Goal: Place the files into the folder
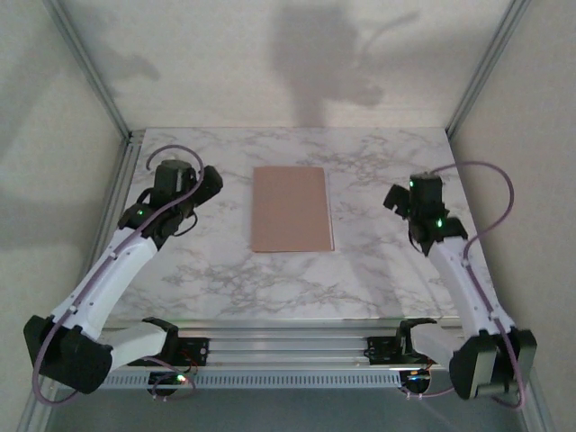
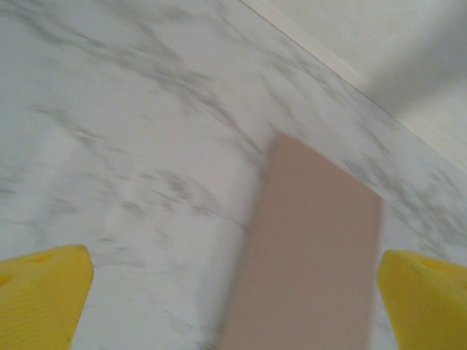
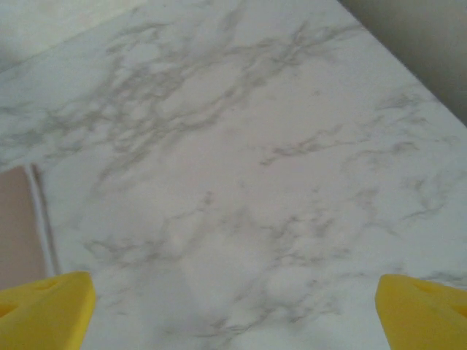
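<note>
The tan-brown folder [image 1: 291,209] lies flat and closed in the middle of the marble table, long side running front to back. The files are hidden; a thin white strip [image 3: 41,219] runs along the folder's right edge, and I cannot tell what it is. My left gripper [image 1: 211,184] hovers left of the folder, open; in the left wrist view its yellow fingertips [image 2: 44,295] stand wide apart with the folder [image 2: 314,262] below and ahead. My right gripper [image 1: 396,198] hovers right of the folder, open, over bare marble [image 3: 233,219], with nothing between its fingers.
The marble table [image 1: 378,270] is bounded by pale walls at the back and sides, with metal frame posts [image 1: 112,108] at the back corners. An aluminium rail [image 1: 288,346] holding both arm bases runs along the near edge.
</note>
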Robot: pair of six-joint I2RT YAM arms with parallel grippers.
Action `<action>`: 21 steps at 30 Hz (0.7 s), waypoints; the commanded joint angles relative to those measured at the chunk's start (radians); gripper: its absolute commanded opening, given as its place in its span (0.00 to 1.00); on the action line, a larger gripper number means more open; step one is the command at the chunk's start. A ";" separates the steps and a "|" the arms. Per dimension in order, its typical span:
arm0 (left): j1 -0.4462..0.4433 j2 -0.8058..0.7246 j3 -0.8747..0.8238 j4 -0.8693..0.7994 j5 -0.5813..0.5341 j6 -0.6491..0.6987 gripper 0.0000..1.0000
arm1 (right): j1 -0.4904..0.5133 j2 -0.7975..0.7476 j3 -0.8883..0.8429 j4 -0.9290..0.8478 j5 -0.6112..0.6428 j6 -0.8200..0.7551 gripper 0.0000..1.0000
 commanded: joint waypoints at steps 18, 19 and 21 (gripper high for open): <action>0.006 -0.237 -0.397 0.220 -0.384 0.134 1.00 | -0.121 0.389 -0.377 1.032 -0.155 -0.288 0.99; 0.006 -0.240 -0.416 0.254 -0.376 0.147 1.00 | -0.119 0.409 -0.385 1.073 -0.173 -0.297 0.99; 0.008 -0.244 -0.447 0.311 -0.373 0.172 0.99 | -0.101 0.428 -0.415 1.142 -0.211 -0.337 0.99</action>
